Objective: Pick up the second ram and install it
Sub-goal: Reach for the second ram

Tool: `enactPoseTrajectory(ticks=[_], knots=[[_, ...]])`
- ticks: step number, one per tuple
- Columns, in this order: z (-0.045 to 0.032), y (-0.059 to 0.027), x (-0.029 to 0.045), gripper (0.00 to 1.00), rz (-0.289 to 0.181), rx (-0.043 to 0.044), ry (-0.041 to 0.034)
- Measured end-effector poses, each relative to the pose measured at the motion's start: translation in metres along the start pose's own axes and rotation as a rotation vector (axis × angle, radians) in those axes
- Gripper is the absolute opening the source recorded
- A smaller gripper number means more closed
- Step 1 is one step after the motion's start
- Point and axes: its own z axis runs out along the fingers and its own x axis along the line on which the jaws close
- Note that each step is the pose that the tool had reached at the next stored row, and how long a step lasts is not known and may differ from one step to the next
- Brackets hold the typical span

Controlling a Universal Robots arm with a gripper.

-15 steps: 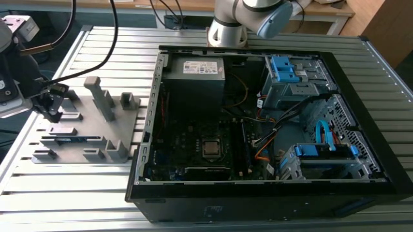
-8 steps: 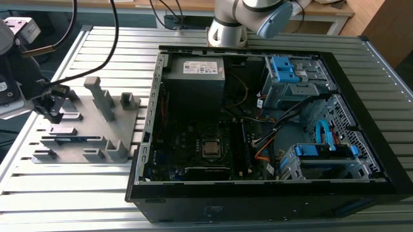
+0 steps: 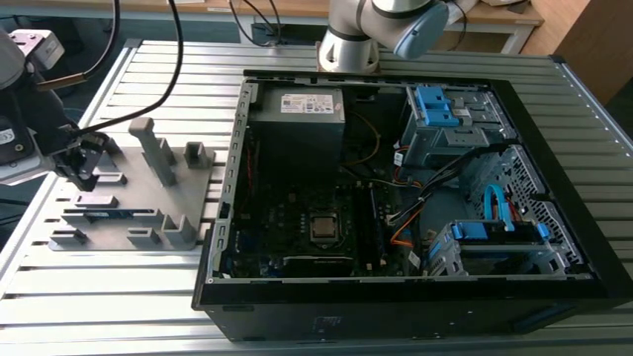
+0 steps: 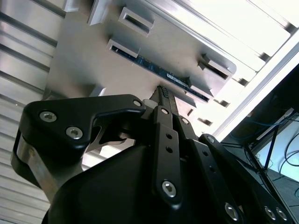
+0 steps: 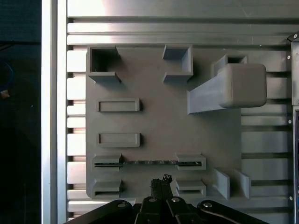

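Note:
The second ram (image 5: 149, 163) is a thin blue-green stick standing on edge in two slotted blocks of the grey fixture plate (image 5: 159, 116). It appears as a blue strip (image 3: 107, 215) in the exterior view and as a dark blue-green edge (image 4: 154, 67) in the second wrist view. My gripper (image 5: 161, 179) hovers above the plate, just beside the stick, over the neighbouring row of slotted blocks. Its fingertips (image 4: 164, 91) are pressed together with nothing between them. In the exterior view the gripper (image 3: 84, 167) hangs at the plate's far left end.
An open black computer case (image 3: 237, 148) lies to the exterior view's right of the plate, its motherboard (image 3: 296, 222) exposed. A tall grey block (image 5: 233, 86) rises from the plate. Everything rests on a slatted aluminium table (image 3: 99, 297). The arm's base (image 3: 351, 37) stands behind the case.

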Motion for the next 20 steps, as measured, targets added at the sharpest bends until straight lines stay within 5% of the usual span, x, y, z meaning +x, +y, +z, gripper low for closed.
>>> enactPoseTrajectory(ticks=[20], knots=[[0.0139,-0.0004,0.0,0.1,0.0,0.0006,-0.0001]])
